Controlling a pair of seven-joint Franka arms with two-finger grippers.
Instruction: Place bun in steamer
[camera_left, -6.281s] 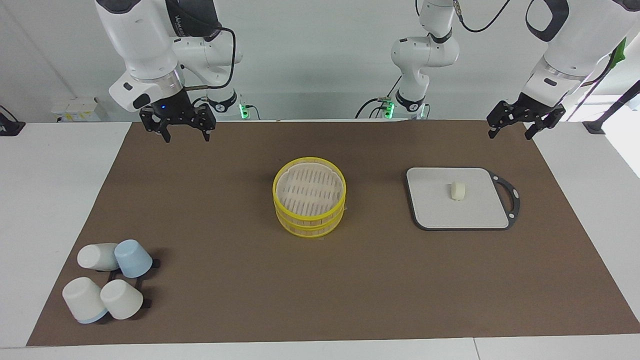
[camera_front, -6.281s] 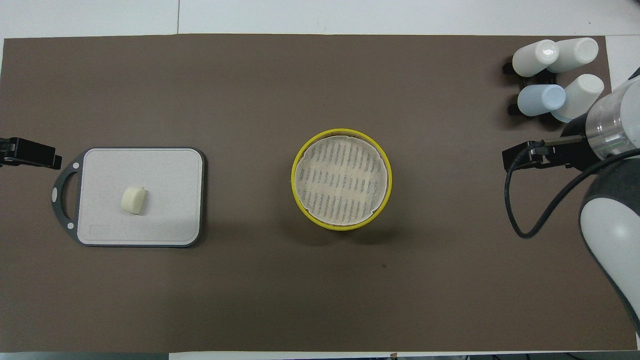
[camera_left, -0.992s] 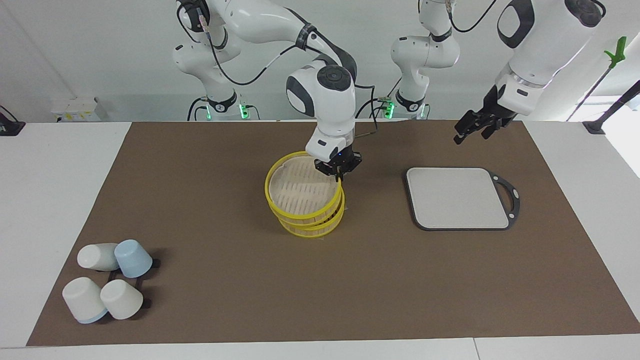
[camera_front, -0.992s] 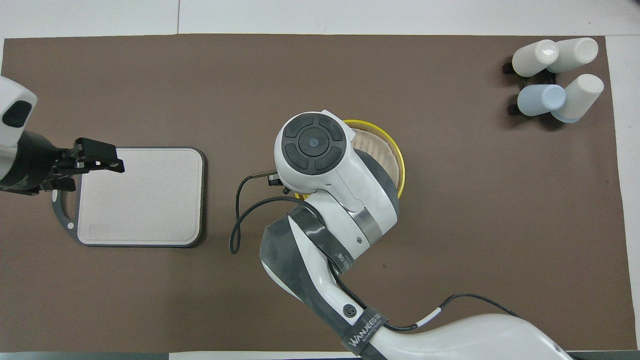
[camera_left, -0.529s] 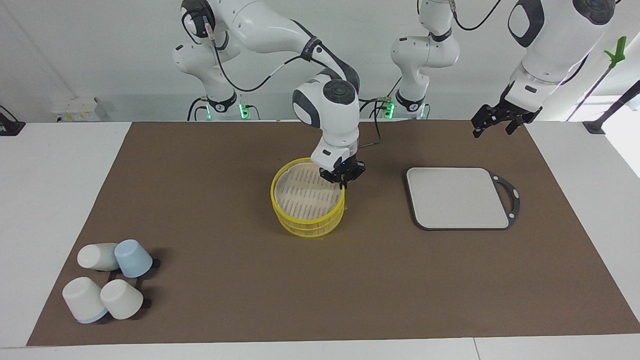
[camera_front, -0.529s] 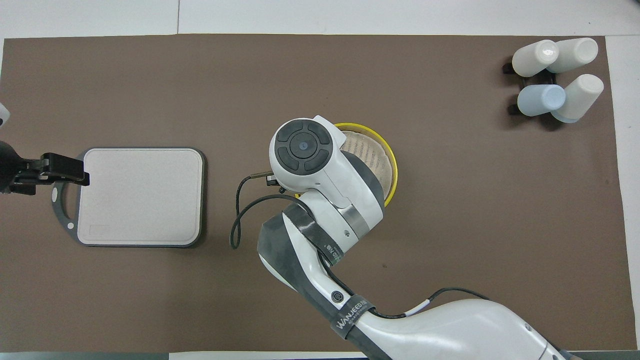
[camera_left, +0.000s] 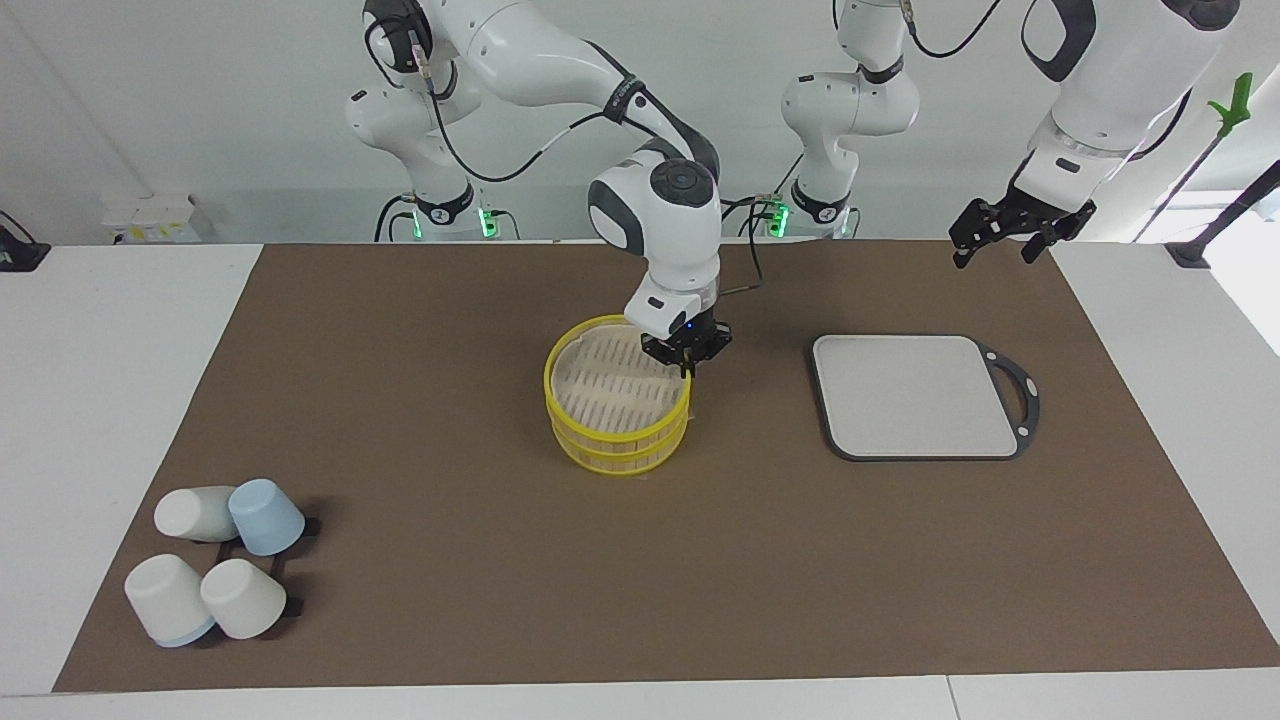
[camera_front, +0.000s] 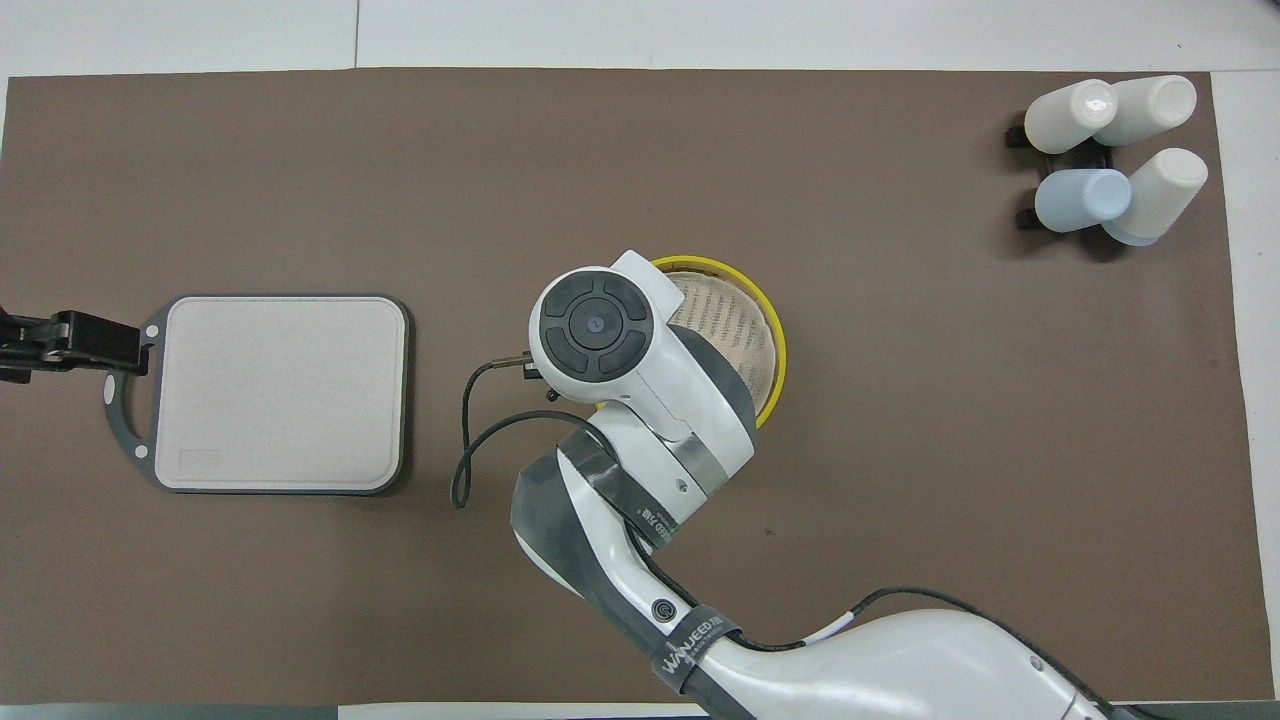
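The steamer (camera_left: 615, 452) stands mid-table, its yellow-rimmed lid (camera_left: 608, 385) lying flat on top; it also shows in the overhead view (camera_front: 740, 325). My right gripper (camera_left: 686, 356) is at the lid's rim on the side toward the left arm's end, shut on that rim. In the overhead view the right arm's wrist covers the gripper. The bun is hidden; it shows in neither view. My left gripper (camera_left: 1000, 243) is open and empty, up in the air over the table edge by the grey board (camera_left: 915, 395), and it waits.
The grey square board (camera_front: 280, 390) with its handle lies bare toward the left arm's end. Several white and blue cups (camera_left: 215, 560) lie on a small rack at the right arm's end, farther from the robots (camera_front: 1110, 150).
The bun has gone from the board since the earliest frames. Over the last second my right gripper lowered the tilted lid flat onto the steamer. My left gripper drew away from the board.
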